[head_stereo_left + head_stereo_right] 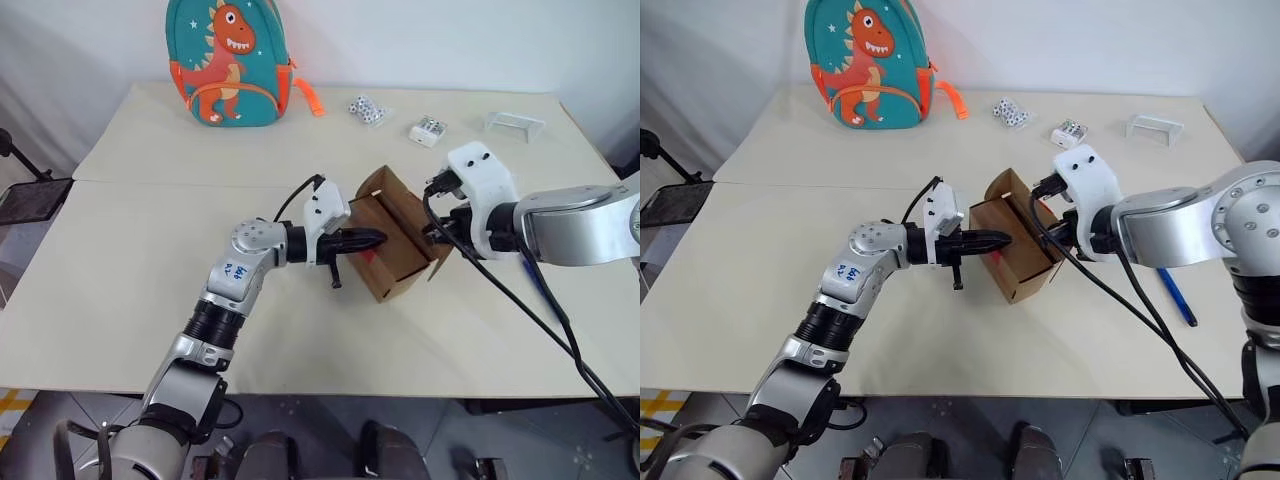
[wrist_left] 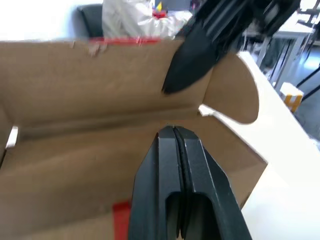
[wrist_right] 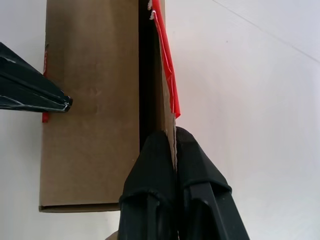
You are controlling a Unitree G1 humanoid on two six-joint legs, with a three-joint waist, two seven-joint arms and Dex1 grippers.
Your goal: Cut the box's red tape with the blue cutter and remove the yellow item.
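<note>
The brown cardboard box (image 1: 392, 243) sits open near the middle of the cream table (image 1: 130, 270), tipped so that its opening faces the robot's left, with its hinged lid (image 1: 385, 184) standing up at the far side. The left gripper (image 1: 372, 239) points level toward the right, its two black fingers pressed together with nothing between them, their tips over the box's closed cardboard panel; the left wrist view shows the closed fingers (image 2: 176, 165) in front of the bare cardboard. The red tape (image 3: 167, 65) shows as a torn strip along the edge of a cardboard flap in the right wrist view, and another red piece (image 2: 121, 220) lies on the box's outer left edge beside the left gripper. The right gripper (image 1: 442, 238) is at the box's right side, its fingers (image 3: 197, 165) clamped on the edge of that thin flap, pinching the cardboard between them. The blue cutter (image 1: 1176, 295) lies flat on the table to the right of the box, well apart from it and partly hidden behind the right arm. At the far edge of the table stand a teal dinosaur backpack (image 1: 229, 62), a small cluster of black-and-white dice (image 1: 367, 110), a small white packet (image 1: 428, 130) and a clear plastic stand (image 1: 514, 124)
</note>
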